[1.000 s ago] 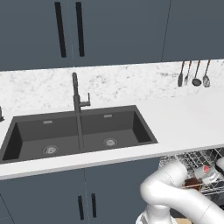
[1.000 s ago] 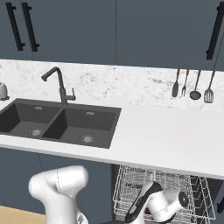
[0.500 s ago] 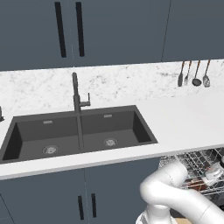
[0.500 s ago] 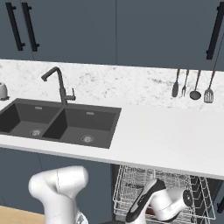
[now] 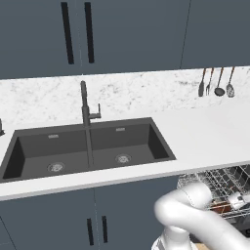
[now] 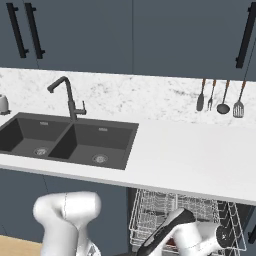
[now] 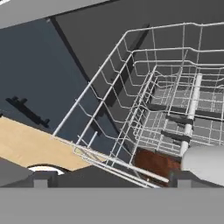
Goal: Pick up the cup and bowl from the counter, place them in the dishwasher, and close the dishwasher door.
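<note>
Sink point(image 6: 70, 140) at left, white surface point(image 6: 190, 155) beside it, and under that at right the open dishwasher point(image 6: 150, 210), where the arm has shifted only slightly in the last second. The fingers point(image 7: 41, 178) have finished spreading and stand wide apart, holding nothing. A grey-white thing, likely the cup point(image 7: 204, 162), lies in the rack beside a red-brown thing, maybe the bowl point(image 7: 153, 162), so loading looks done and closing up remains.

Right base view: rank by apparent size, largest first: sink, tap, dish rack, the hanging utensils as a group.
1. sink
2. dish rack, though the arm covers part of it and it sits nearer the camera, so 1 and 2 are close
3. tap
4. hanging utensils, roughly alike with the tap
</note>
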